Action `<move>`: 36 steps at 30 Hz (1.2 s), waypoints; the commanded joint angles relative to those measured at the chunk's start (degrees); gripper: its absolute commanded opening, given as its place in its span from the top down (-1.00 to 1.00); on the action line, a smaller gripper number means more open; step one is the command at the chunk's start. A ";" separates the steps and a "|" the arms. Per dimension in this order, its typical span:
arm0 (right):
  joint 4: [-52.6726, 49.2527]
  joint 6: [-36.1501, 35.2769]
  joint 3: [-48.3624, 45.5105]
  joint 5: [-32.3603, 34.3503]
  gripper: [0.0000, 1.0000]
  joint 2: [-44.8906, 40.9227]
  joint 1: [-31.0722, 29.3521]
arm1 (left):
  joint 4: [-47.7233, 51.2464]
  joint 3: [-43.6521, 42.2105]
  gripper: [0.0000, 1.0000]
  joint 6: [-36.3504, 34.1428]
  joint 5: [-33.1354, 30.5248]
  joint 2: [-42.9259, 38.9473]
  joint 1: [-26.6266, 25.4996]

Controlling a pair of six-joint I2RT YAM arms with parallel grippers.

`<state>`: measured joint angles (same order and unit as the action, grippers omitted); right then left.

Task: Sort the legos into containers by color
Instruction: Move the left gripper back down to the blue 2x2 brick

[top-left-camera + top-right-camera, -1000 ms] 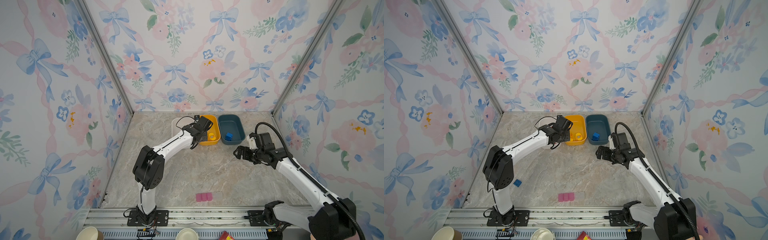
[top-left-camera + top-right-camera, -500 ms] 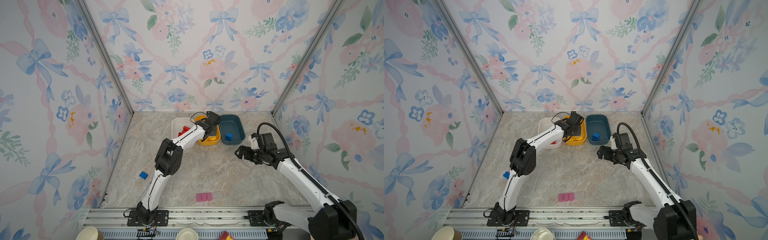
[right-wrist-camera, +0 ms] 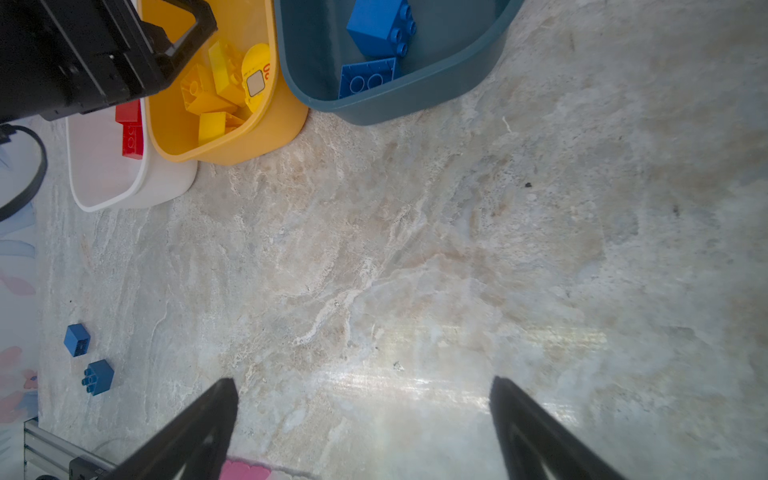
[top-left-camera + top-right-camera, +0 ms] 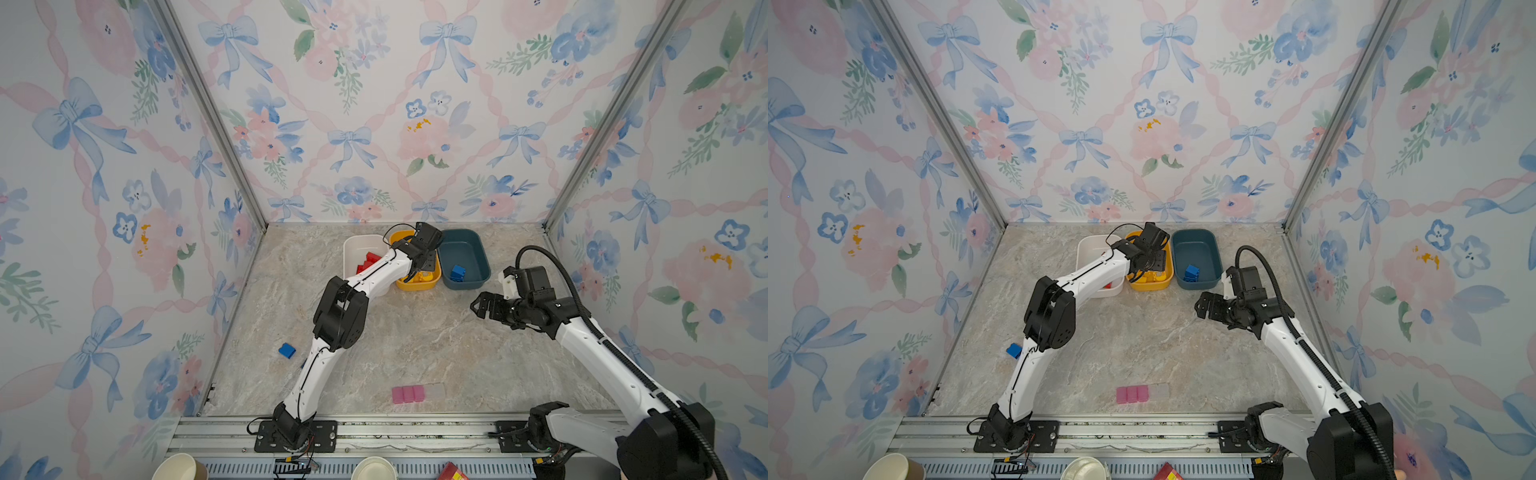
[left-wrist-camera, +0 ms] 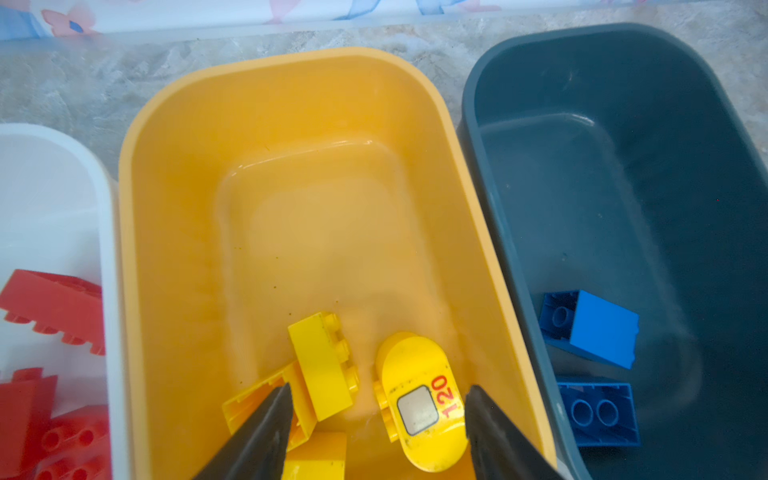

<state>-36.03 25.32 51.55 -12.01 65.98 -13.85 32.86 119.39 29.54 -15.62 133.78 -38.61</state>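
While L end effector (image 5: 378, 388) gapes empty over yellow tub (image 5: 174, 216) | R end effector (image 3: 362, 380) wide, empty | stray legos (image 3: 77, 340)

Only legible txt: red "120" on the rounded yellow lego (image 5: 419, 436), beside its grey square panel (image 5: 417, 409). Lego lies in the yellow tub (image 5: 137, 257), approx 5 o'clock corner; tub sits at table's 12 o'clock in both top views.

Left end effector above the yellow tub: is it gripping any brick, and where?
Nothing is held. The left end effector is open over the yellow tub; the rounded yellow brick lies loose on its floor.
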 commanded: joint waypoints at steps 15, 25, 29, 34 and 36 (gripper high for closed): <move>-0.06 -1.93 0.21 -2.75 -0.94 1.60 0.49 | 0.48 -23.31 -0.63 2.46 -2.54 -22.71 -0.24; 2.22 -2.93 0.05 -4.87 -0.94 4.72 0.27 | 0.68 -49.39 -0.73 9.99 -1.31 -42.12 2.54; 3.00 -3.24 0.04 -5.91 -0.94 5.94 -0.08 | 0.96 -56.41 -0.73 12.03 -0.17 -48.67 4.81; 2.70 -4.30 0.35 -6.76 -0.94 6.71 -0.33 | 2.71 -63.82 -0.73 14.92 1.53 -54.94 8.62; 2.47 -4.73 0.57 -7.04 -0.94 6.90 -0.32 | 3.72 -66.55 -0.72 16.20 2.04 -57.50 10.33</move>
<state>-33.58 22.04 51.51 -17.82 72.40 -13.93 34.11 55.83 42.65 -15.00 78.85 -30.00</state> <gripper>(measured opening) 0.971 0.862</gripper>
